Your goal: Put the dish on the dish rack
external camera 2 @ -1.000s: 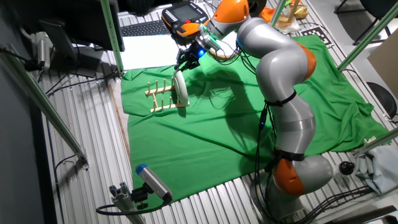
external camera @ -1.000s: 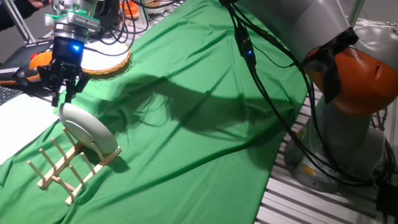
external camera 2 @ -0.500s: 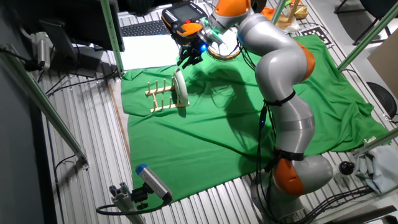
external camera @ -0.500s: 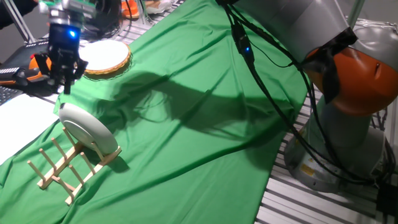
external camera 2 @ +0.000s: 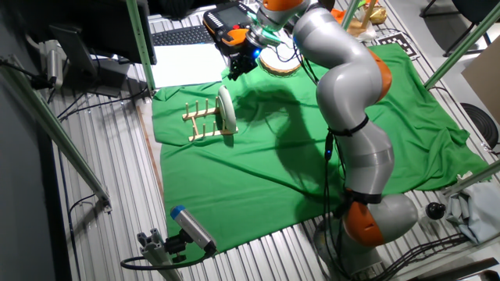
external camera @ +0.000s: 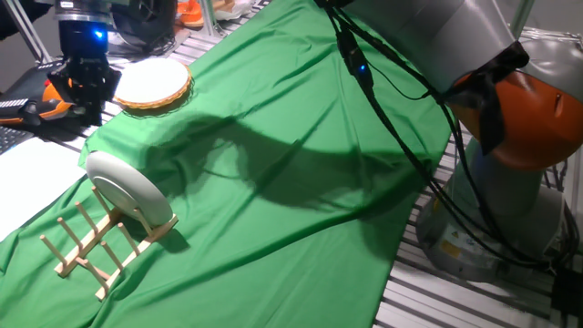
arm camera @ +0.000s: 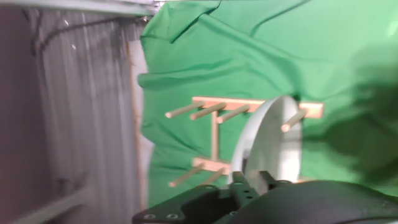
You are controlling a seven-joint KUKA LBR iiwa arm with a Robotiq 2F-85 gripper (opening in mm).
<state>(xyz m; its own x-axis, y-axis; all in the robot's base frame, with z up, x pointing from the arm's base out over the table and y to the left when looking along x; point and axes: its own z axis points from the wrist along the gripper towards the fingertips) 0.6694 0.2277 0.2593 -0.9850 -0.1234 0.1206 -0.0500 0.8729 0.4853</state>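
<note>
Dish [external camera: 127, 189] stands on edge in the dish rack [external camera: 96, 246], leaning between the upright pegs at the rack's end nearest the middle of the cloth; in the other fixed view the same white plate [external camera 2: 227, 111] shows as a thin tilted oval on the small wooden rack [external camera 2: 205, 123]. The hand view looks down on the plate [arm camera: 273, 146] and the rack's rails and pegs [arm camera: 214, 137].

A green cloth [external camera: 301, 155] covers part of the worktop, rumpled into folds and crossed by the arm's dark shadow. Near the cloth's far edge lies a white disc with a woven wicker rim [external camera: 155, 84], well apart from the rack. Beside the cloth is a white sheet [external camera 2: 183, 62] and, farther back, a keyboard [external camera 2: 176, 35]. The worktop around the cloth [external camera 2: 109, 187] is ribbed grey metal, with green-painted frame posts [external camera 2: 141, 47] and loose cables.

The hand [external camera: 80, 91] hangs above the cloth's far corner, clear of the plate and beside the wicker disc, a blue light glowing on its body; it carries nothing, and its fingers are slightly apart. The grey and orange arm [external camera 2: 351, 101] arches over the cloth from its base [external camera 2: 375, 222].
</note>
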